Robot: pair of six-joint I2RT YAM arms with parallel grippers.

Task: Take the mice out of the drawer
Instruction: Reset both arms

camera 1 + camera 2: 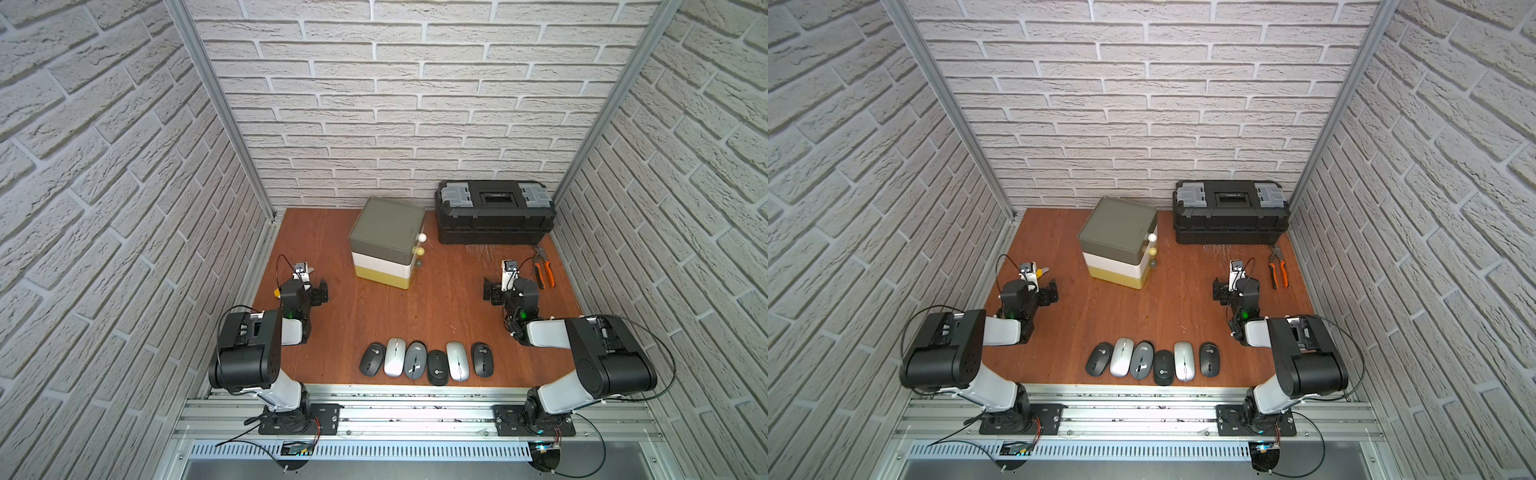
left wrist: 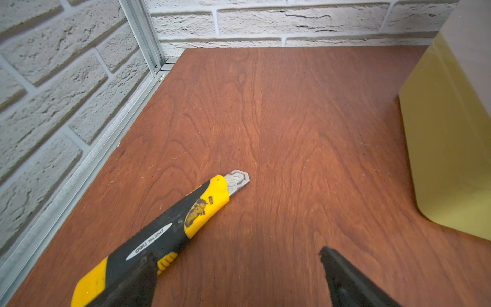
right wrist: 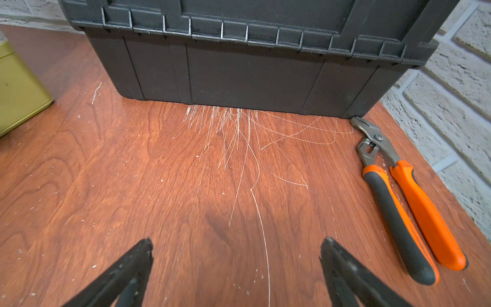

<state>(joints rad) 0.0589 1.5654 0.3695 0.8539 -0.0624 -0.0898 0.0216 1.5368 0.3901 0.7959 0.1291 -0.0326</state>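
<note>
Red-brown wood runs across the table (image 1: 374,316), and at its near edge you have the mice (image 1: 415,360) laid out in one neat row, side by side, well apart from the drawer unit (image 1: 386,226) toward the back wall. By my read the job is done, or all but: every drawer front sits flush and nothing pokes out. You cannot see inside, though, so I won't swear nothing is left in there.

Count with me:
- **Mice:** six in all. Three are black with a white round logo, two are shiny silver, and one is grey with a dark stripe.
- **Drawers:** three in the stack, grey over white over yellow, with three ball knobs (image 1: 422,237).
- **Other things:** one black toolbox (image 1: 494,212), one pair of orange-handled pliers (image 3: 427,215) and one yellow-black utility knife (image 2: 170,234).

Your left gripper (image 2: 236,256) hangs with jaws spread wide, one finger over the knife's handle. Whether it touches I cannot tell, but it clamps nothing. Your right gripper (image 3: 237,242) is just as wide and empty, over bare wood facing the toolbox. Neither arm is near the mice.
</note>
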